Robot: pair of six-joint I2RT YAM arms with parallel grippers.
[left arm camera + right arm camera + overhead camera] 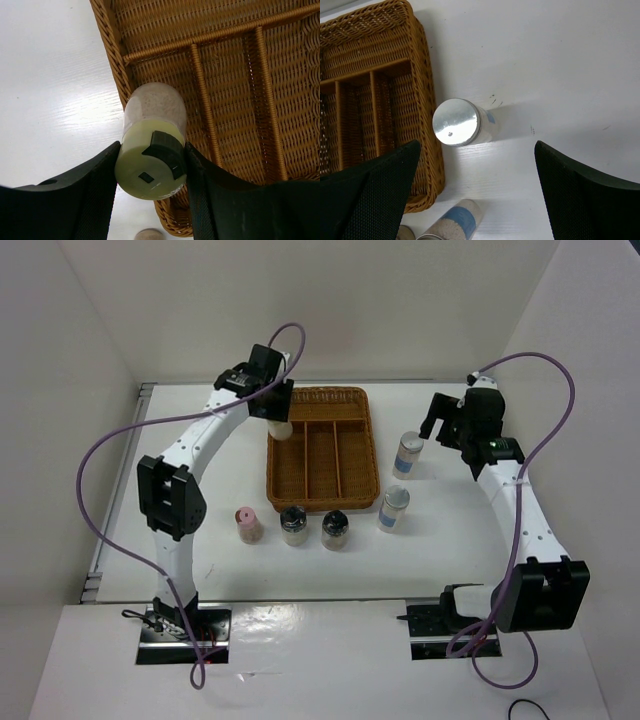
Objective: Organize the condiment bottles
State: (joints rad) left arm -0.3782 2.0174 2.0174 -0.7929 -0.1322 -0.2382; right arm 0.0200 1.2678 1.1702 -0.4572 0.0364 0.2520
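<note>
My left gripper (pixel 268 405) is shut on the yellow-capped bottle (pixel 280 428) and holds it upright by its cap, over the left rim of the wicker tray (pixel 322 504). In the left wrist view the bottle (pixel 152 125) sits clamped between both pads of the gripper (pixel 152 165). My right gripper (pixel 432 430) hangs open above a grey-capped, blue-labelled bottle (pixel 408 453), which stands beside the tray's right wall (pixel 427 100). In the right wrist view this bottle (pixel 456 121) lies ahead of the gripper (pixel 477 190), apart from both fingers.
In front of the tray stands a row of bottles: a pink-capped one (pixel 247 523), two black-capped ones (pixel 293 524) (pixel 334 530) and a second grey-capped one (pixel 394 508) (pixel 452 222). The tray's compartments (pixel 235 100) hold nothing. White walls enclose the table.
</note>
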